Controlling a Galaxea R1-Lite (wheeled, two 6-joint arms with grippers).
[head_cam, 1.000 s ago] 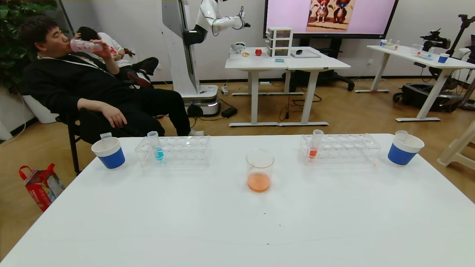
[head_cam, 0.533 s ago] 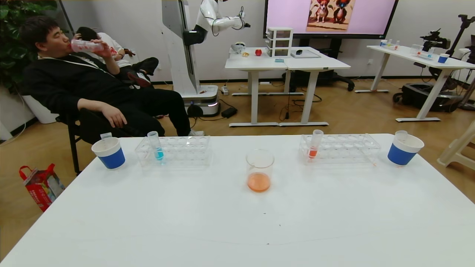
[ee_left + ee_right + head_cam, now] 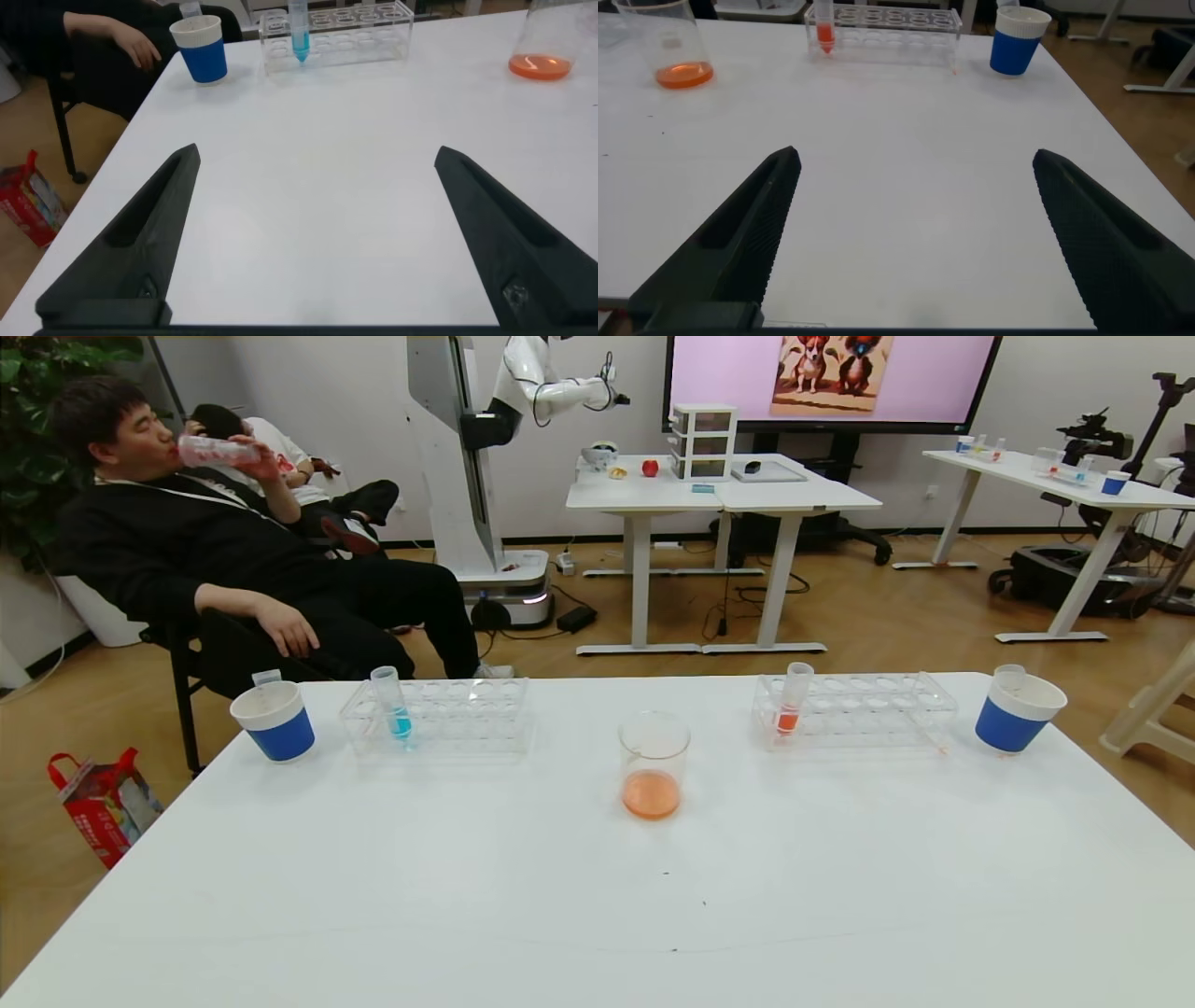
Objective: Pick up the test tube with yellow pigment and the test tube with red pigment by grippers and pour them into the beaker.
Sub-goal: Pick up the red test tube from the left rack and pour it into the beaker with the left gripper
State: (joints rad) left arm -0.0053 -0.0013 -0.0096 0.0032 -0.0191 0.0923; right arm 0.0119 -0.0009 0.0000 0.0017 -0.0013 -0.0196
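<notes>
Beaker [image 3: 653, 765] holds orange liquid; left gripper [image 3: 313, 233], right gripper [image 3: 915, 233] wide, seemingly empty.

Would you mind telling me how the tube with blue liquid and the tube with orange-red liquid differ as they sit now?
The tube with blue liquid stands in the left rack, near the left paper cup; the tube with orange-red liquid stands in the right rack, whose far end is near the right paper cup. Their liquids differ in colour. Both are small clear tubes, roughly upright, in a slot at or near one end, with liquid only at the bottom.
</notes>
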